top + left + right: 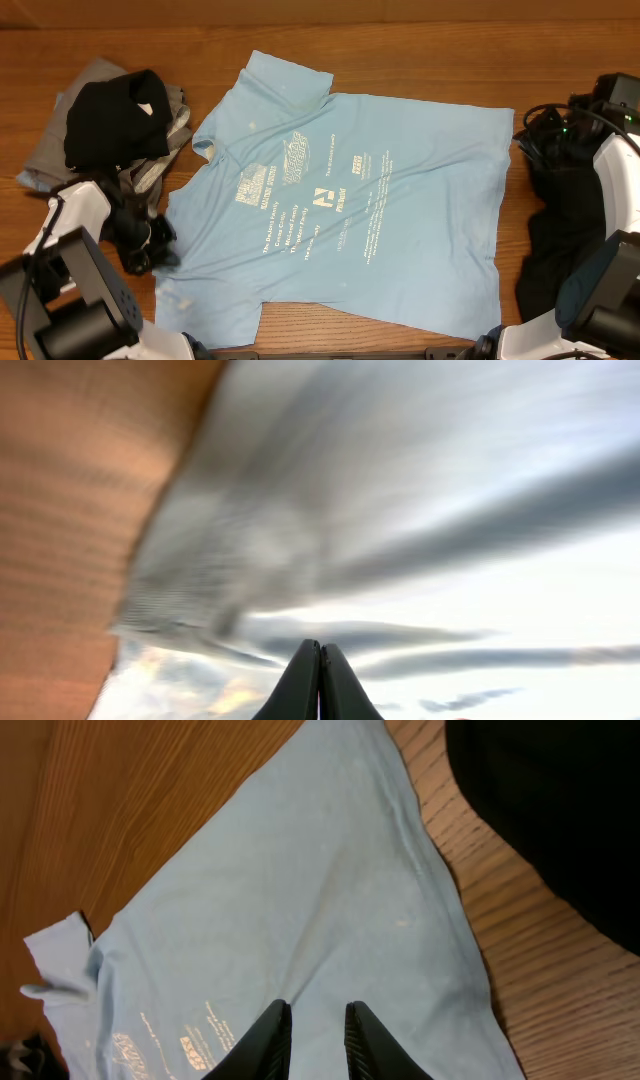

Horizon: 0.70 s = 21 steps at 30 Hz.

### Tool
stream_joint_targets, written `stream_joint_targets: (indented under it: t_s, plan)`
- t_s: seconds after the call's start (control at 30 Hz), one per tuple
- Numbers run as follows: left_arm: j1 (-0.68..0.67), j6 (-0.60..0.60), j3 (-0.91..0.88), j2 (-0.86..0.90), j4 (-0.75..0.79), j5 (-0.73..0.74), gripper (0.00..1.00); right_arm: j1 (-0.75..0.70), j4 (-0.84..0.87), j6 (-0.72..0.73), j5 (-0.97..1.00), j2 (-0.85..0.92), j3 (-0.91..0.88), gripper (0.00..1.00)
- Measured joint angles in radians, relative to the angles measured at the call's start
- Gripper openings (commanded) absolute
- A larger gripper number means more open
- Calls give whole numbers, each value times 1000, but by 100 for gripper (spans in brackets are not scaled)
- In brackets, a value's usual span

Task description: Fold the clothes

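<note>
Pressed tight together at the bottom of the left wrist view, the two black fingers (300, 685) of the left gripper (320, 680) leave no gap. The cloth beyond them is blurred into pale streaks, so whether any fabric is pinched cannot be told. From overhead, that gripper sits at the left edge of the shirt spread on the brown wooden table (400, 40).

At the far left lies a crumpled plain black T-shirt (115, 115), heaped on a rumpled grey T-shirt (50, 140). Just beside them to the right lies the light blue short-sleeved T-shirt with white printed lettering (400, 230). It is spread open and nearly flat across the middle of the table, its collar toward the left, one sleeve toward the far edge and its hem toward the right. Soft wrinkles run across it.

Right of the hem lies a dark black garment (550, 250), bunched near the right arm's base. The right gripper (315, 1040) hangs above the blue cloth, its fingers narrowly apart with nothing between them.
</note>
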Motion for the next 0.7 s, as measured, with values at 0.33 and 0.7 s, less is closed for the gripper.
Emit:
stream_joint_targets:
  t_s: [0.33,0.7]
  plan:
    - [-320,113,299,-143,263,108,12,175,203,5,84,34,-50,14]
    - [-384,119,306,185,575,157,7,179,329,26,177,216,-83,4]
